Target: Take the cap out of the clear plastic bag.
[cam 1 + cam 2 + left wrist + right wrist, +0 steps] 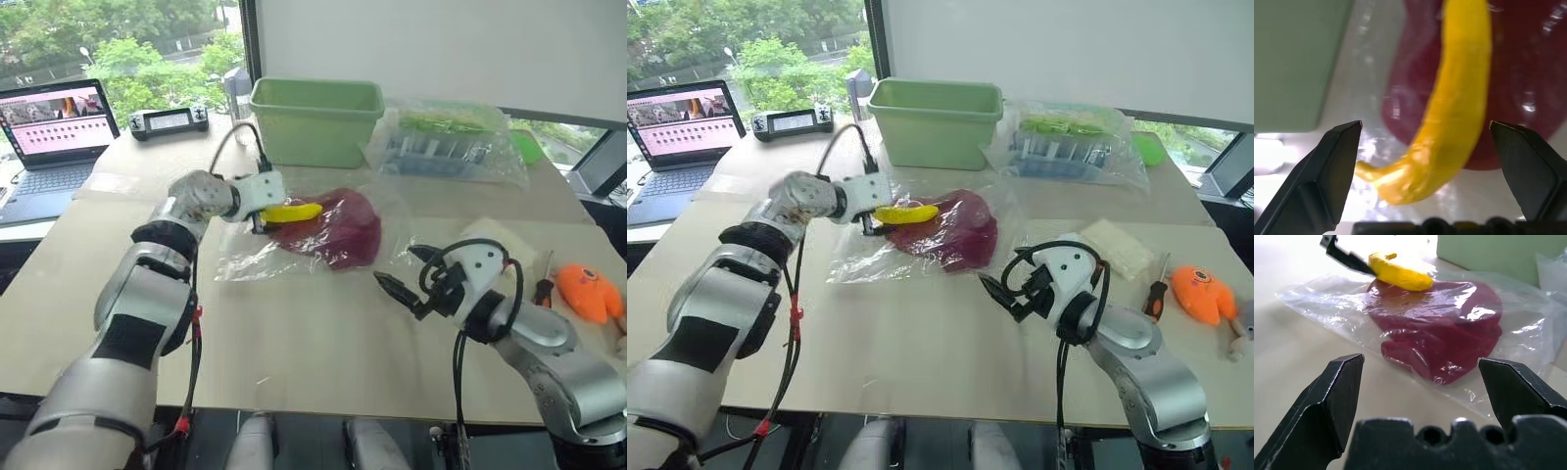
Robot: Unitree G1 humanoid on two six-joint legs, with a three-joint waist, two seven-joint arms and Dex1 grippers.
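Cap [338, 227], dark red, lies inside the clear plastic bag [245, 257] flat on the table [313, 343], a yellow banana-shaped object [291, 211] resting on top of the bag over the cap's far-left edge. Left gripper [1425, 129] is at the bag's left end, fingers spread wide either side of the yellow object, pinching nothing; right gripper [402, 274] hovers just right of the bag, fingers also spread, empty. Behind: green bin [315, 119], contents not visible, and a second clear bag [451, 142] packed with blue and green items; orange plush toy [591, 291] far right.
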